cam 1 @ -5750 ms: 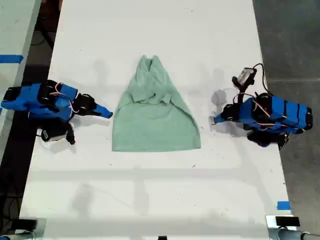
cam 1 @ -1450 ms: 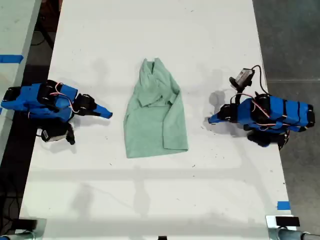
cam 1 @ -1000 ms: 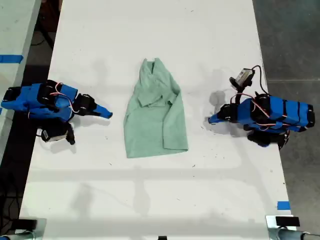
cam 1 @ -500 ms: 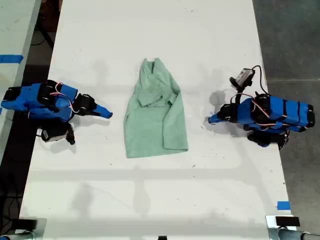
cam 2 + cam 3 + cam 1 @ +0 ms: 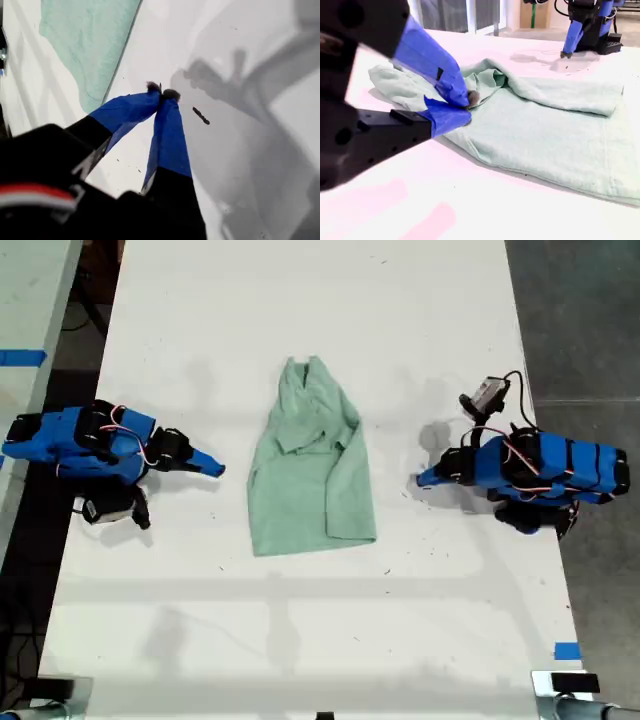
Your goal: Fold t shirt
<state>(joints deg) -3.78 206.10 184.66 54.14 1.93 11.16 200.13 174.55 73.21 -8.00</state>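
Note:
The pale mint-green t shirt (image 5: pixel 310 475) lies flat mid-table, narrow end toward the far edge, its side at the exterior view's right folded over onto itself. My first gripper (image 5: pixel 422 480) rests at the exterior view's right, shut and empty, a short gap from the cloth; its wrist view shows the blue tips (image 5: pixel 162 92) touching above bare table, with the t shirt (image 5: pixel 85 45) off to one side. My second gripper (image 5: pixel 217 469) sits at the exterior view's left, also shut. Its tips (image 5: pixel 468 102) meet just short of the t shirt (image 5: pixel 545 130).
The white table (image 5: pixel 300 640) extends well beyond the shirt on all sides. Blue tape marks sit at the exterior view's lower right (image 5: pixel 567 650) and on a side surface at its left (image 5: pixel 20 357). Dark floor borders both long edges.
Compared with the oldest frame, the shirt's side at the exterior view's right has been folded inward, making it narrower. Over the last second nothing has visibly moved.

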